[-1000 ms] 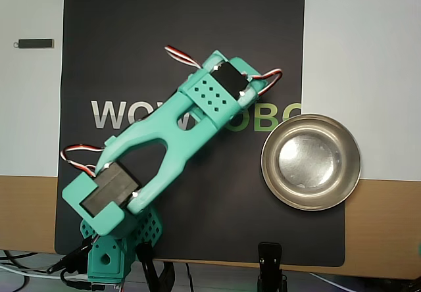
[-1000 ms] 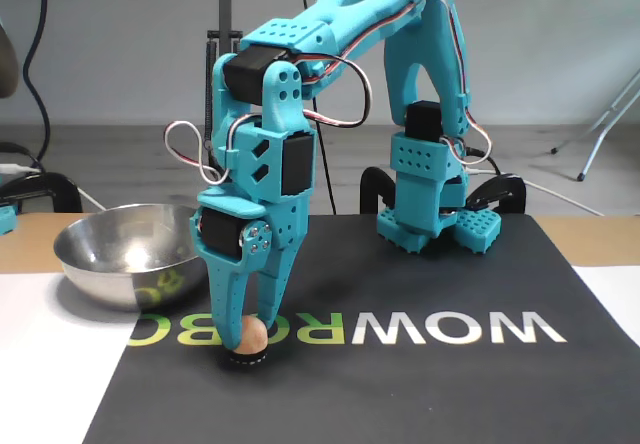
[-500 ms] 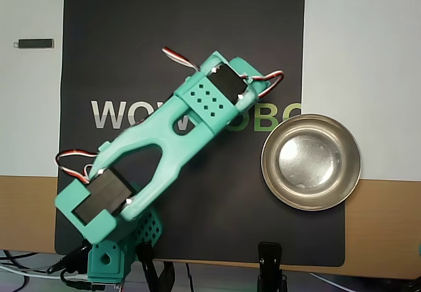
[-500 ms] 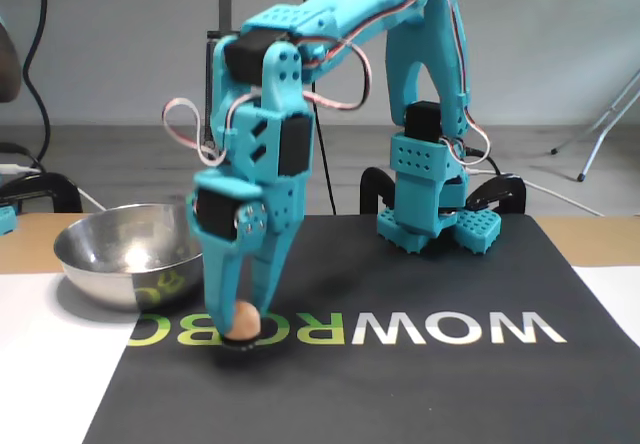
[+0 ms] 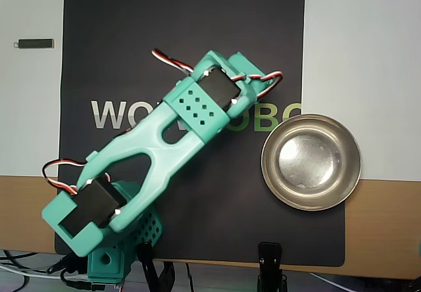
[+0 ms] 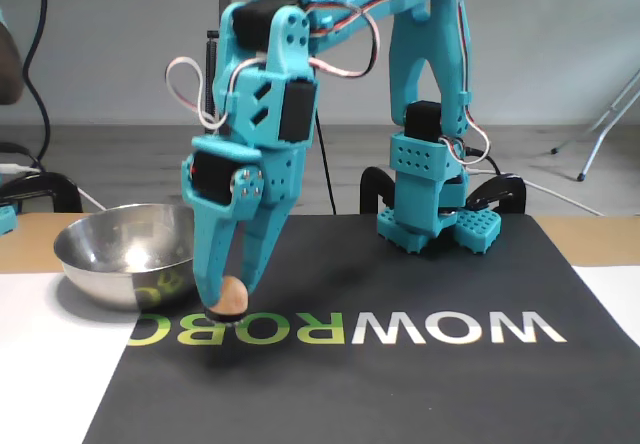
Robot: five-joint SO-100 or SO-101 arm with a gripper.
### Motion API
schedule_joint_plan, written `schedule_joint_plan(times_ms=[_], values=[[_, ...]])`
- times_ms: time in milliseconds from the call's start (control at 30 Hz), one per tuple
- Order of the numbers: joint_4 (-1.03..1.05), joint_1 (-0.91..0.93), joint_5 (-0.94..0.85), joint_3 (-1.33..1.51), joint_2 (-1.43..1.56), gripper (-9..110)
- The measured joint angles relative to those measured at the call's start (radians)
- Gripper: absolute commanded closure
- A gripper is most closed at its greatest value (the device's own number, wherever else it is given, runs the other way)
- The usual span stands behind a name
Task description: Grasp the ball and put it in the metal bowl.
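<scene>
In the fixed view the small peach-orange ball (image 6: 232,295) hangs a little above the black mat, pinched between the teal fingertips of my gripper (image 6: 229,299), which is shut on it. The shiny metal bowl (image 6: 125,254) stands just to the left of the gripper in that view. From overhead the bowl (image 5: 311,162) sits at the mat's right edge, and the arm's wrist (image 5: 223,95) covers the ball and the fingertips.
A black mat (image 5: 118,55) with a WOWROBO logo covers the table middle. The arm's base (image 6: 432,209) stands at the mat's far edge in the fixed view. A small dark bar (image 5: 35,43) lies on the white surface at top left overhead.
The gripper has risen from the mat with the ball held in it and shifted slightly toward the bowl. The bowl has not moved.
</scene>
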Motion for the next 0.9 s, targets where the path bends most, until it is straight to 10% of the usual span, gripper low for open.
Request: schedule_joint_plan(times_ms=[900], values=[[0.216, 0.046, -0.006, -0.167, 0.077, 85]])
